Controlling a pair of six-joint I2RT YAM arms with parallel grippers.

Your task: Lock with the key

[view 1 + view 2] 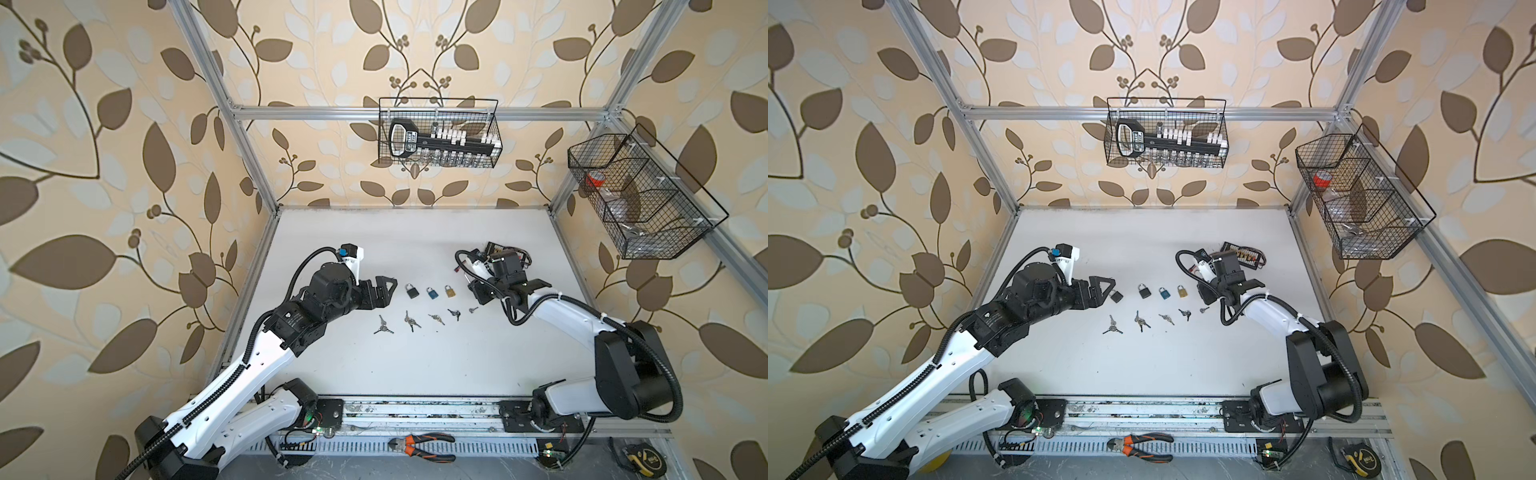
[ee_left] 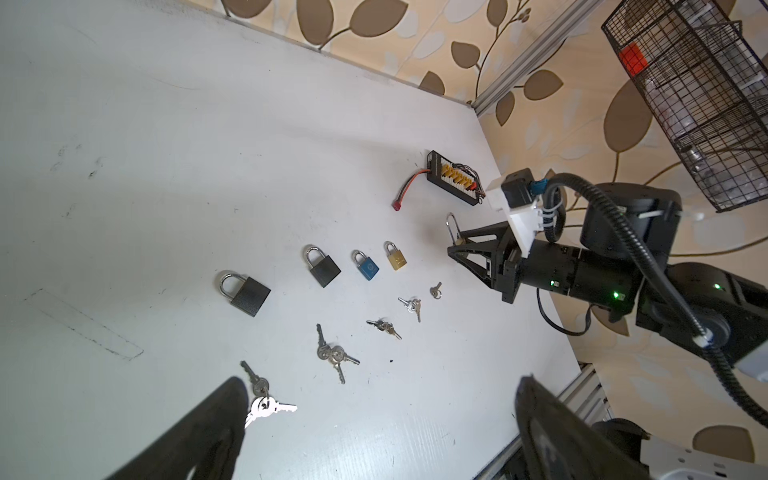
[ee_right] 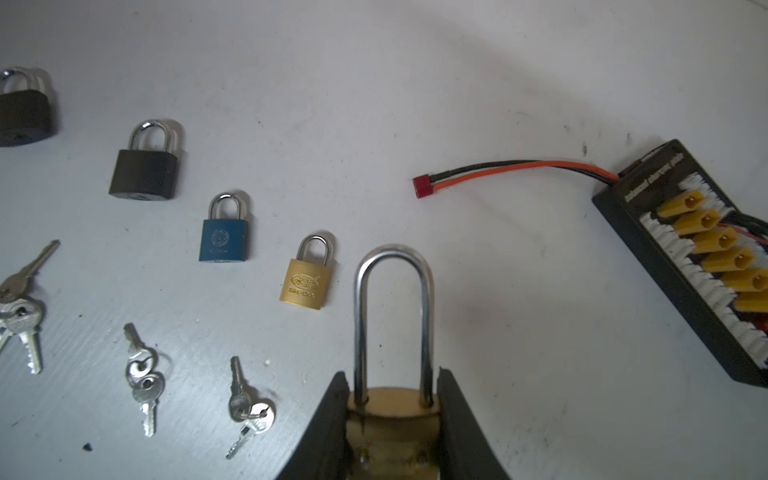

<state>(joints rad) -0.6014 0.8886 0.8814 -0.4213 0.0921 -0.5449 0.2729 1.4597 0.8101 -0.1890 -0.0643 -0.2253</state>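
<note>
Pinched between our right gripper (image 3: pixel 392 372) fingers sits the brass padlock (image 3: pixel 392 409), both shackle legs apparently seated. From the left wrist, our left gripper (image 2: pixel 374 390) is spread wide above the key bunches (image 2: pixel 332 353). In a top view, the lone key (image 1: pixel 473 309) lies near the right gripper; likely the match, so we should pinch its bow squarely.

Top cams overhead on table (image 1: pixel 415 365); wrist cams close, share padlocks (image 2: pixel 365 266).
</note>
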